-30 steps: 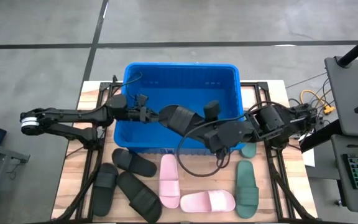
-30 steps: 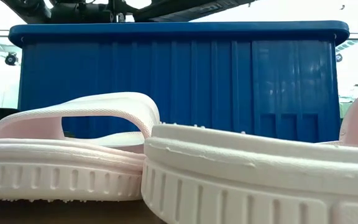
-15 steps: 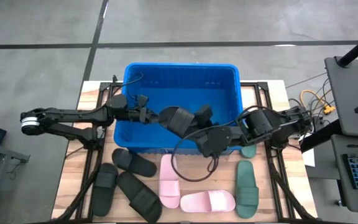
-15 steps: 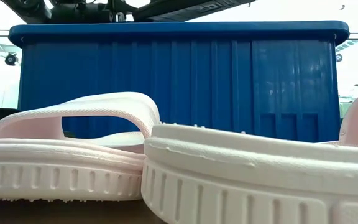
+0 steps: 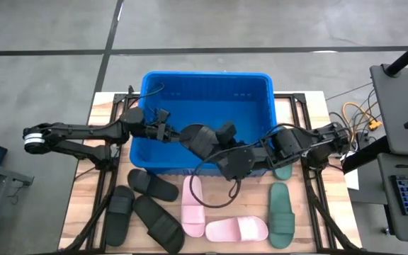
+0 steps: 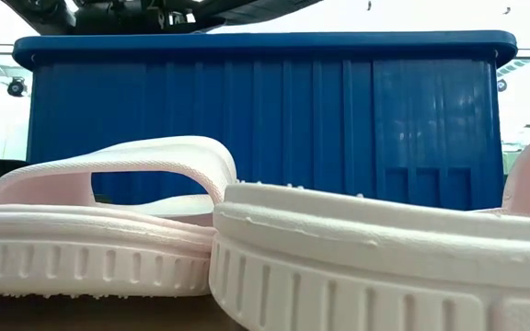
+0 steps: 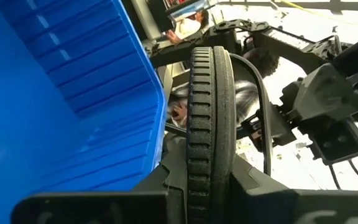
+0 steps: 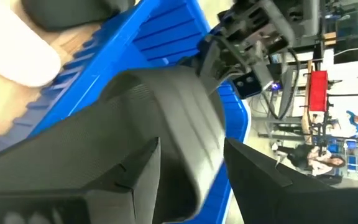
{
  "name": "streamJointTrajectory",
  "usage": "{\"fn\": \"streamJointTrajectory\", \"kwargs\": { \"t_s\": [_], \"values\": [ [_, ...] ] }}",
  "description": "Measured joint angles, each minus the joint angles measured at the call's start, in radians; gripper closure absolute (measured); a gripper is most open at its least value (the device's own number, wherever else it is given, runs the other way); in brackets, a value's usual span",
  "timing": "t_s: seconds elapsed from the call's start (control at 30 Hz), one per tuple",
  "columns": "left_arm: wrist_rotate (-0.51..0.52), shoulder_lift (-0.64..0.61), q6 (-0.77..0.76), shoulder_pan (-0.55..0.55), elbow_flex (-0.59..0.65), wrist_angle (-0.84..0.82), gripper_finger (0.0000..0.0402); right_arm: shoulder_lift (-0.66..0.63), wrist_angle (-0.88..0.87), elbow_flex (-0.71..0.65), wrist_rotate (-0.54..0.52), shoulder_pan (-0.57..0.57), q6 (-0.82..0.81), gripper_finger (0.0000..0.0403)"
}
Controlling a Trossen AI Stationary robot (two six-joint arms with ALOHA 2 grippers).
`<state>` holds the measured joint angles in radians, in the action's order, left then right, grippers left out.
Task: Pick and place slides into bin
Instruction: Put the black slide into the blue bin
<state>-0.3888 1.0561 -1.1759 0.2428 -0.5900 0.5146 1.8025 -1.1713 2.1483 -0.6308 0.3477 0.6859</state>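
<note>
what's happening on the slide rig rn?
Both arms are over the bin. The left pincer is shut on the edge of a black slide, held above the bin's near side. The right pincer reaches in from the other side, with its fingers straddling the same slide. Three black slides, two pink and two green lie on the table.

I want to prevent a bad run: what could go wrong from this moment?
1. The left gripper holds a black slide over the bin, and the right gripper is at the same slide. The two arms may collide or tug against each other.
2. A cable loop from the right arm hangs over a pink slide. It could snag that slide and drag it.
</note>
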Motion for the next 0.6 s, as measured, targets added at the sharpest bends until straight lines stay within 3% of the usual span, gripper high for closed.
{"fn": "streamJointTrajectory", "kwargs": {
  "t_s": [0.23,0.6],
  "values": [
    [-0.047,0.002,-0.032,0.000,-0.002,0.087,0.0375,0.003,0.009,-0.002,-0.002,-0.002,0.029,0.0243],
    [-0.050,0.004,-0.045,0.000,0.000,0.092,0.0375,0.013,0.114,-0.009,-0.001,-0.003,0.098,0.0243]
  ]
}}
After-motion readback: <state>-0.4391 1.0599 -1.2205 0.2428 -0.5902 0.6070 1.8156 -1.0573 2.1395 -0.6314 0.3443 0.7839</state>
